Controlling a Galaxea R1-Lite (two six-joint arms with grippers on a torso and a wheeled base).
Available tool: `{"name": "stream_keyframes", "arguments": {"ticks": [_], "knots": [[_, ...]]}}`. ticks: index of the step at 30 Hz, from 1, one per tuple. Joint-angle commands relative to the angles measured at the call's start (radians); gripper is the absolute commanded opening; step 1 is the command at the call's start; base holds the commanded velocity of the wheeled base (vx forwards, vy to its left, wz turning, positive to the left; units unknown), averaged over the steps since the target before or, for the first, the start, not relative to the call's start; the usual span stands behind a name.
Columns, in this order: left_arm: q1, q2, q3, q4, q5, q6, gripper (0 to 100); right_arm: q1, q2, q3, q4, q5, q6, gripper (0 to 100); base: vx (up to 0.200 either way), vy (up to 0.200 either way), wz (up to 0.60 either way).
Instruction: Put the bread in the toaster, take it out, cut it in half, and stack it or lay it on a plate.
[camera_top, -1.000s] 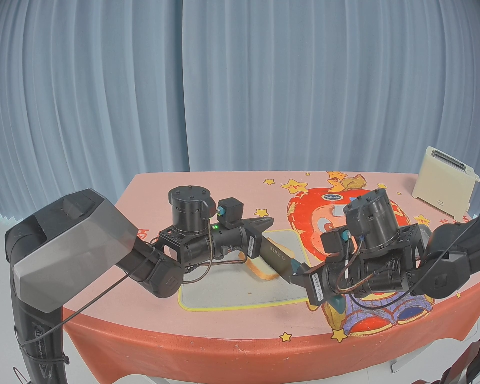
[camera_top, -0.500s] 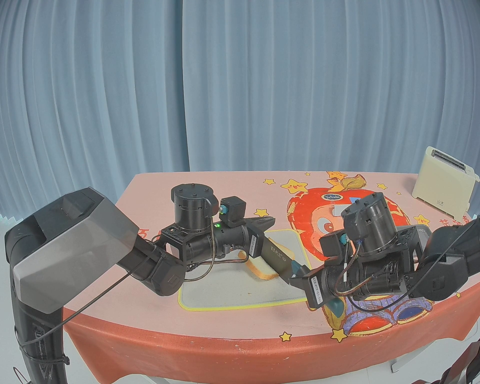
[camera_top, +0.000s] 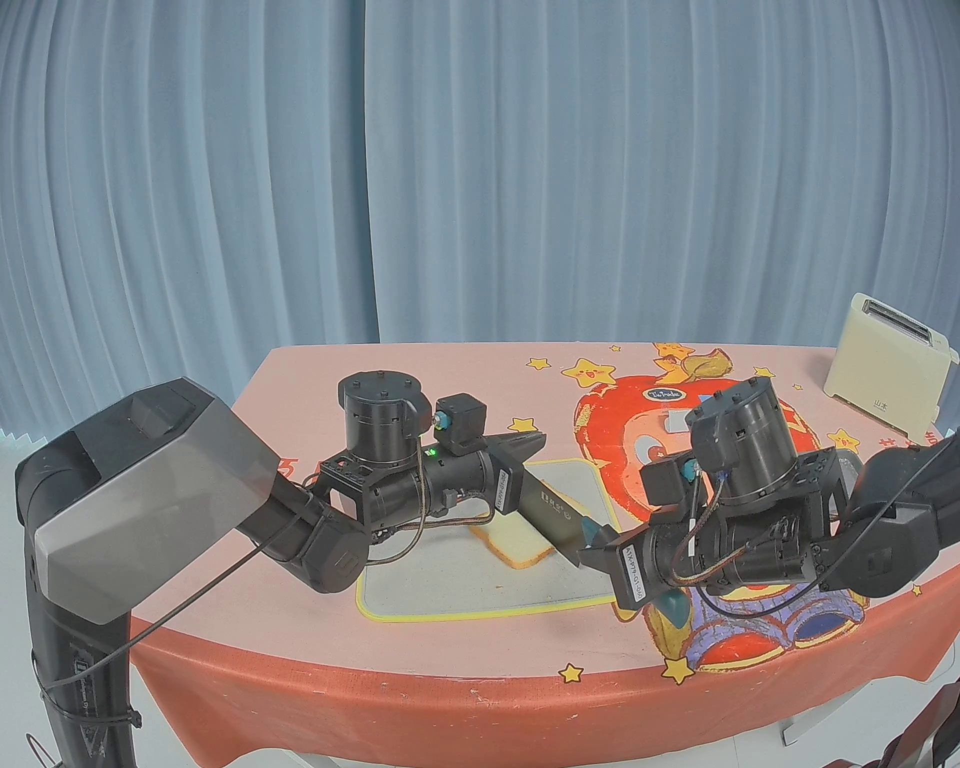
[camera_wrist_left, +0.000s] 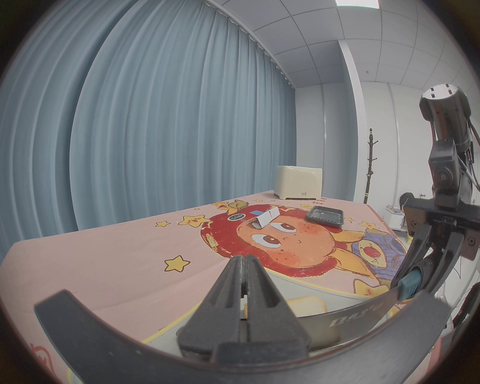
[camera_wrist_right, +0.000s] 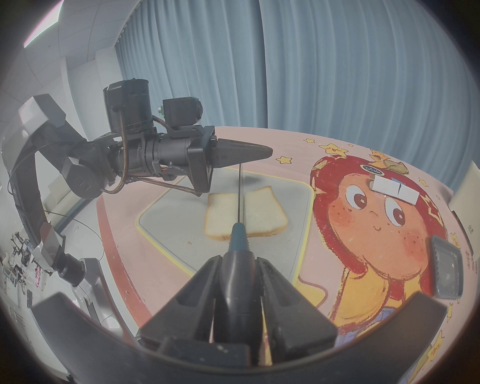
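A slice of bread (camera_top: 512, 541) (camera_wrist_right: 262, 212) lies on the grey cutting mat (camera_top: 440, 580) (camera_wrist_right: 170, 215). My right gripper (camera_top: 608, 552) (camera_wrist_right: 239, 260) is shut on the teal handle of a knife (camera_top: 555, 512) (camera_wrist_left: 350, 314). The blade stands edge-down across the middle of the slice; I cannot tell whether it has gone through. My left gripper (camera_top: 535, 442) (camera_wrist_left: 245, 267) (camera_wrist_right: 257, 149) is shut, holding nothing, with its tips just over the blade's far end. A cream toaster (camera_top: 890, 365) (camera_wrist_left: 298, 182) stands at the table's far right.
A dark plate (camera_wrist_left: 325, 216) (camera_wrist_right: 446, 267) lies on the cartoon tablecloth between the mat and the toaster. A small white card (camera_wrist_left: 265, 218) (camera_wrist_right: 397, 190) rests on the printed face. The table's front edge is close below the mat.
The slice was tipped up against the blade and now lies flatter on the mat. Both arms are about where they were.
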Motion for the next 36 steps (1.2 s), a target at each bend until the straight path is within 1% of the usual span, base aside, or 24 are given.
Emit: {"name": "stream_keyframes", "arguments": {"ticks": [1,13,16,21,26,28,32,35,36], "knots": [[-0.005,0.001,-0.012,0.007,-0.001,-0.001,0,-0.004,0.017,0.003,0.000,-0.001,0.000,0,0.000,0.000,0.00],[-0.006,-0.122,0.003,0.011,-0.001,-0.003,0,-0.002,0.010,0.001,-0.001,-0.003,0.000,0,0.000,0.000,0.00],[0.000,-0.157,0.011,0.011,-0.001,-0.003,0,-0.002,0.005,-0.002,-0.001,-0.026,-0.002,0,0.000,0.000,0.00],[0.005,-0.202,0.043,0.013,0.001,-0.003,0,-0.002,-0.001,-0.006,-0.003,-0.029,-0.002,0,0.000,0.000,0.00],[0.011,-0.277,0.134,0.005,0.035,-0.001,0,-0.002,-0.024,-0.002,-0.029,-0.029,-0.002,0,0.000,0.000,0.00],[0.012,-0.295,0.160,0.004,0.036,-0.001,0,-0.002,-0.030,0.004,-0.052,-0.029,-0.002,0,0.000,0.000,0.00],[0.046,-0.332,0.215,-0.009,0.062,-0.001,0,-0.002,-0.035,0.012,-0.067,-0.029,-0.002,0,0.000,0.000,0.00],[0.051,-0.345,0.235,-0.029,0.071,-0.001,0,0.001,-0.045,0.012,-0.065,-0.029,-0.002,0,0.000,0.000,0.00],[0.075,-0.368,0.264,-0.046,0.081,-0.001,0,0.004,-0.056,0.013,-0.065,-0.029,0.000,0,0.000,0.000,0.00]]}}
